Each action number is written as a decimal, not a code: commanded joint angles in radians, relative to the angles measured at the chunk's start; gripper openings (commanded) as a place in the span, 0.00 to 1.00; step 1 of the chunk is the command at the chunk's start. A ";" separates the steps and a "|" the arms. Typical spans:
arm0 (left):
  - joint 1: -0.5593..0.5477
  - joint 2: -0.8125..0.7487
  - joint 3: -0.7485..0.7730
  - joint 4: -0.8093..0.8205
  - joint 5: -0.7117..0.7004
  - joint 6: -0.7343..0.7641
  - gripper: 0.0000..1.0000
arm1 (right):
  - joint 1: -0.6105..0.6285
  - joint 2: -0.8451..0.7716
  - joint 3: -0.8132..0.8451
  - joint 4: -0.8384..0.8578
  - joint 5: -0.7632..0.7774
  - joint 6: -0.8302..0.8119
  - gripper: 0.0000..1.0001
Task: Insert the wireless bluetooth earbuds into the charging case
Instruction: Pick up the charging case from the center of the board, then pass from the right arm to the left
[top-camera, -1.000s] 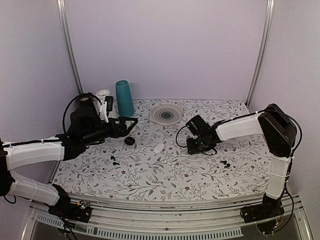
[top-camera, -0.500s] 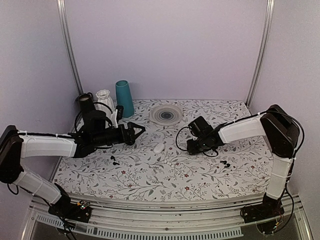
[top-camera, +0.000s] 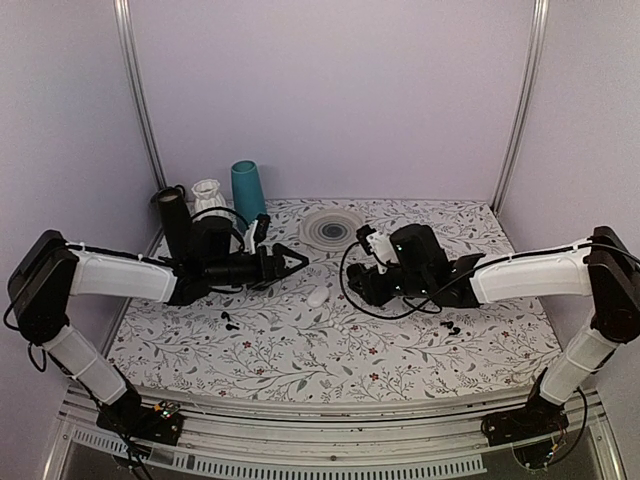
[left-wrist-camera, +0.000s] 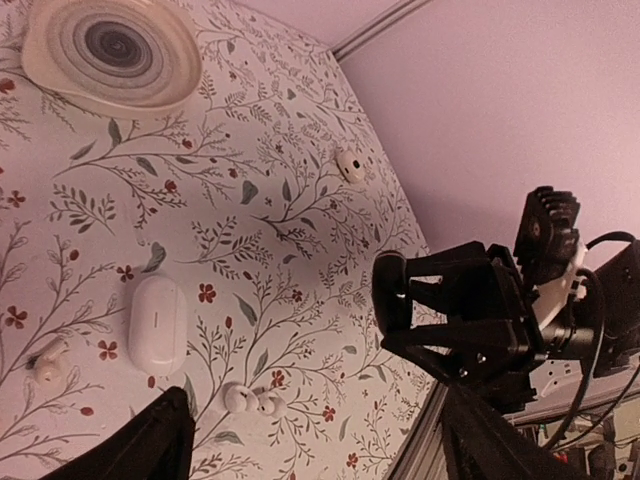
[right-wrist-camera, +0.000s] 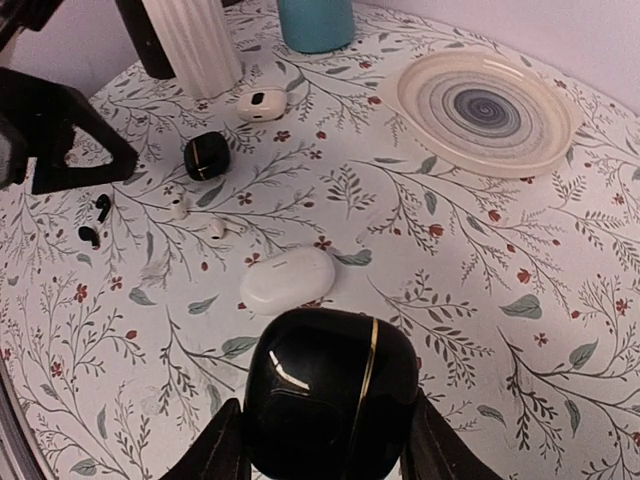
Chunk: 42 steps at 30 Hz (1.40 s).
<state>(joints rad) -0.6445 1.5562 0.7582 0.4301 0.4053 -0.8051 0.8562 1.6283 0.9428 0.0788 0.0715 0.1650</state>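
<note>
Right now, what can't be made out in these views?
The black charging case in the right tool: bottom cut off by the right wrist view's edge; lost against the black tool in the top view.
The white earbuds: too pale and small to find in the top view.
The black earbuds: specks in the top view, count unclear.
The left tool: fingers cropped by the left wrist view's bottom edge.

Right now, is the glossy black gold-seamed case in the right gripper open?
Shut: the glossy black case has its lid flush along the gold seam.
</note>
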 joint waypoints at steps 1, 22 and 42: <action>-0.021 0.036 0.064 0.035 0.105 -0.019 0.83 | 0.062 -0.060 -0.012 0.073 -0.008 -0.105 0.38; -0.100 0.130 0.169 0.048 0.237 -0.040 0.52 | 0.162 -0.061 0.078 0.022 0.125 -0.231 0.40; -0.109 0.149 0.183 0.103 0.261 -0.049 0.42 | 0.171 -0.048 0.099 0.009 0.097 -0.230 0.40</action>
<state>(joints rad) -0.7414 1.6909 0.9157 0.4885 0.6483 -0.8497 1.0191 1.5757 1.0092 0.0868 0.1802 -0.0650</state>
